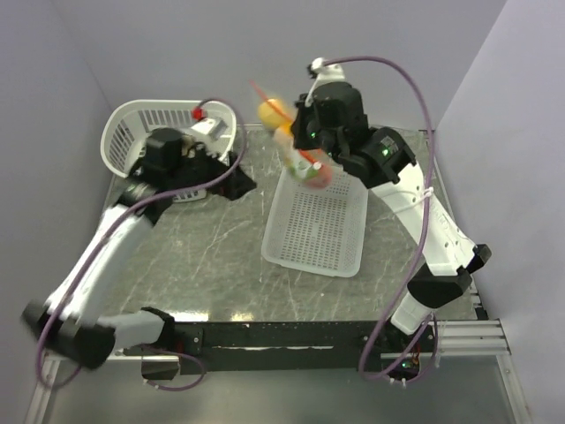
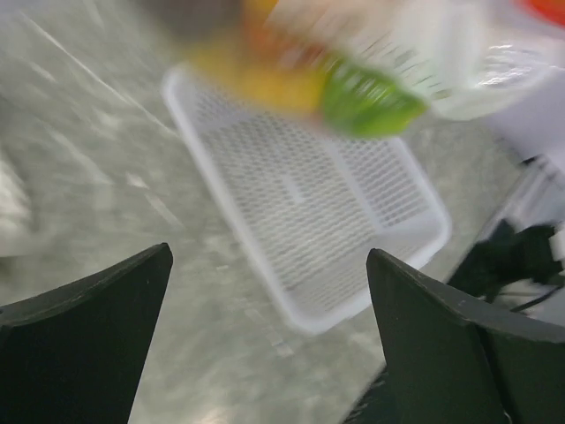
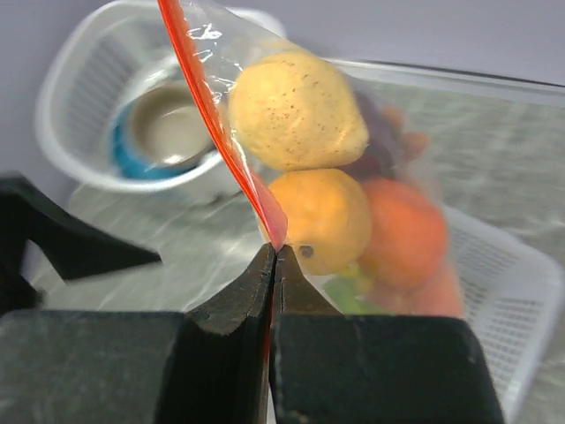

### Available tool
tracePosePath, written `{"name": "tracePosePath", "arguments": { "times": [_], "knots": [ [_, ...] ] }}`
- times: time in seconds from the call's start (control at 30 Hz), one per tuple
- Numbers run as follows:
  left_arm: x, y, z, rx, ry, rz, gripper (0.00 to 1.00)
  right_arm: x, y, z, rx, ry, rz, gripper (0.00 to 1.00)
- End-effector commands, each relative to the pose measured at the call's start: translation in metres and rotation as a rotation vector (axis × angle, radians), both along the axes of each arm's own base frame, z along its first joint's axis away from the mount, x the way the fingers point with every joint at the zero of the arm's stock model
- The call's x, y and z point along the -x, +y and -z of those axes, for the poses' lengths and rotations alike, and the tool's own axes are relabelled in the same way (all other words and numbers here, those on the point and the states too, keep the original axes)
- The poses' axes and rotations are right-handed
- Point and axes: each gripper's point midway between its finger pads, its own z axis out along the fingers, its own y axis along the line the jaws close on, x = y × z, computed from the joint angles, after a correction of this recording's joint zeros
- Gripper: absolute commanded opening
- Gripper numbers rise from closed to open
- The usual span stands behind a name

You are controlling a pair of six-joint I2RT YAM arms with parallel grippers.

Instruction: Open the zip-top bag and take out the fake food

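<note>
The clear zip-top bag (image 3: 221,62) hangs in the air from its orange-red zip strip (image 3: 212,124), full of fake food: a yellow lemon-like piece (image 3: 296,110), an orange piece (image 3: 322,216), a redder orange piece (image 3: 402,234) and a green piece (image 2: 371,102). My right gripper (image 3: 275,252) is shut partway along the zip strip and holds the bag (image 1: 296,146) above the far end of the flat white basket. My left gripper (image 2: 269,291) is open and empty, left of the bag, over the table (image 1: 203,238).
A flat white mesh basket (image 1: 318,225) lies mid-table under the bag. A round white basket (image 1: 132,132) at the back left holds a tan bowl in a blue dish (image 3: 163,132). Grey walls close in on three sides.
</note>
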Motion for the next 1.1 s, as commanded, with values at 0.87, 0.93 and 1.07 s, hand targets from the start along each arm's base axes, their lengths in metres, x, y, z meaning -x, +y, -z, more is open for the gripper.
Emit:
{"name": "tracePosePath", "arguments": {
  "times": [0.87,0.93,1.07],
  "knots": [
    [0.105,0.105,0.001,-0.572,-0.593,0.181,0.99,0.121,0.192,0.074,0.000,0.002,-0.707,0.00],
    [0.104,0.106,0.005,-0.590,-0.576,0.193,0.99,0.125,0.193,0.082,0.002,0.008,-0.730,0.00],
    [0.105,0.103,0.019,-0.605,-0.543,0.239,0.99,0.126,0.197,0.085,-0.016,-0.003,-0.748,0.00]
  ]
}}
